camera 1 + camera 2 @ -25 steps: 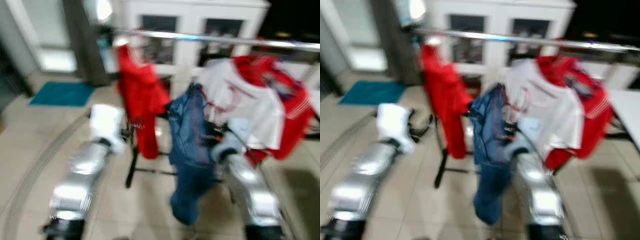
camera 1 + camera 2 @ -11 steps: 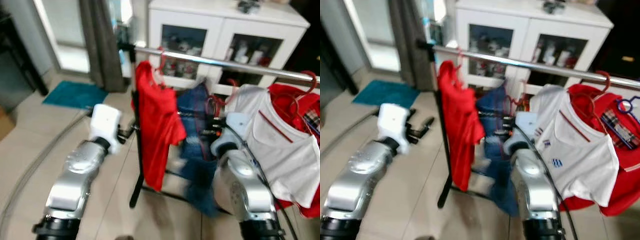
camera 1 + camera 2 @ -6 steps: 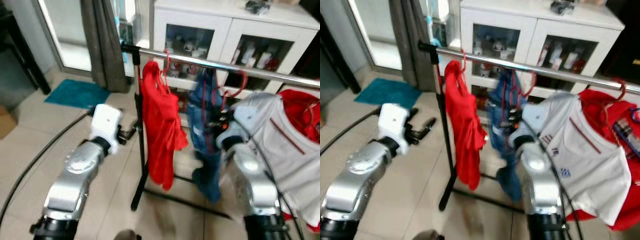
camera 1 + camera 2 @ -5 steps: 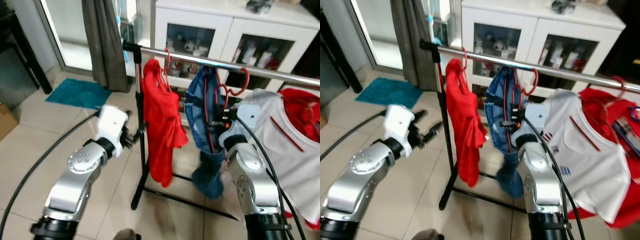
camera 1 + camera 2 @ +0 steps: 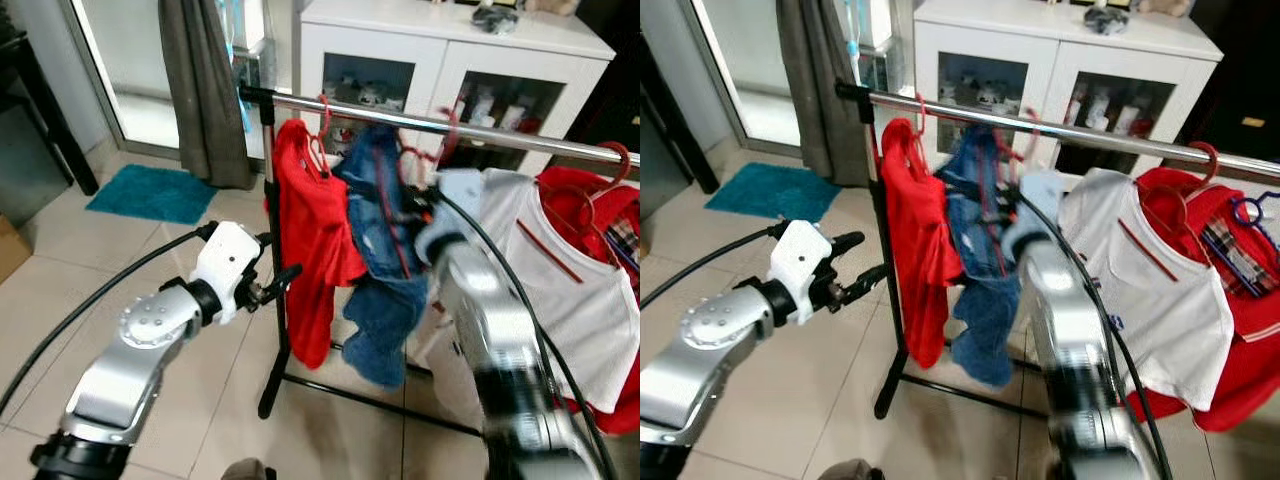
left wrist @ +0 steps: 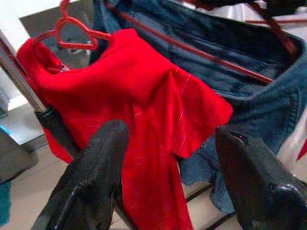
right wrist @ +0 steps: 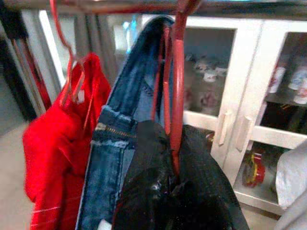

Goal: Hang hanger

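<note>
- The right gripper (image 7: 172,189) is clamped on the red hanger (image 7: 176,91) carrying the blue jeans (image 5: 385,250).
- The hanger's hook seems to sit over the rail (image 5: 500,135), though blur hides the contact.
- The left gripper (image 6: 165,158), fingers spread and empty, faces the red shirt (image 5: 315,235).

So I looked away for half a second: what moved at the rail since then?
The right claw, shut on the red hanger, has lifted the jeans and brought the hook up to the rail. The left claw stayed open and clear of the rack. The red shirt and white shirt hang as before.
</note>
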Robot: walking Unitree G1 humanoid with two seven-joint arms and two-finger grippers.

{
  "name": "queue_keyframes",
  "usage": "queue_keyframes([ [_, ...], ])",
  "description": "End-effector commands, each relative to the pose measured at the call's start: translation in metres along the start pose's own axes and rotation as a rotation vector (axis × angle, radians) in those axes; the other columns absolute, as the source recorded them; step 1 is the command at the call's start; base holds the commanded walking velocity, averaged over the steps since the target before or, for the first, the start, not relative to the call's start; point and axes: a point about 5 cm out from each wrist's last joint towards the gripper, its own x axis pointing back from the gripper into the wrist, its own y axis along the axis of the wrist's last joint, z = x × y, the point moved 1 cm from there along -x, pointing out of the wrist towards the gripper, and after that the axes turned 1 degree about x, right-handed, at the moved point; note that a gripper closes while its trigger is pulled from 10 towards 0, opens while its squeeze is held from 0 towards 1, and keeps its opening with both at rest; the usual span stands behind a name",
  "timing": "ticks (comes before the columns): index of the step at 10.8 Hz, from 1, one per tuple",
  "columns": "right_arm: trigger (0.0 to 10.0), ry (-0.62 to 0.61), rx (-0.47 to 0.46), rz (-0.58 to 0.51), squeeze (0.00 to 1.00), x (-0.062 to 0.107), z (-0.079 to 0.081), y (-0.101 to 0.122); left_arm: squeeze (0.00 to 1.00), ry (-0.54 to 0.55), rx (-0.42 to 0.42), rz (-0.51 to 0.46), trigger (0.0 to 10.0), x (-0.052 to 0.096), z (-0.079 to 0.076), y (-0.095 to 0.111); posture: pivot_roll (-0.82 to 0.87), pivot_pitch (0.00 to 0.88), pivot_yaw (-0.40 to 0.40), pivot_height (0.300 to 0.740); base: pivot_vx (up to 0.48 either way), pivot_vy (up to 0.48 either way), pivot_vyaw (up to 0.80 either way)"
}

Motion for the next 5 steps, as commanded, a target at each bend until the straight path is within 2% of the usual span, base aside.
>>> queue_keyframes([
  [1,10.0,0.020,0.022,0.004,0.00,-0.006,0.002,0.007,0.00,-0.032,-0.012,0.001,10.0,0.001,-0.005,0.001,0.11,0.040,-0.036,0.740,0.000,0.000,0.00],
  [3,10.0,0.045,0.066,0.063,0.00,-0.017,0.005,0.008,0.00,-0.060,-0.007,0.001,10.0,0.004,-0.007,0.002,0.11,0.047,-0.040,0.740,0.000,0.000,0.00],
  [5,10.0,0.025,0.058,0.108,0.00,-0.024,0.002,0.009,0.00,-0.114,0.000,-0.016,10.0,0.005,-0.013,0.006,0.11,0.050,-0.040,0.740,0.000,0.000,0.00],
])
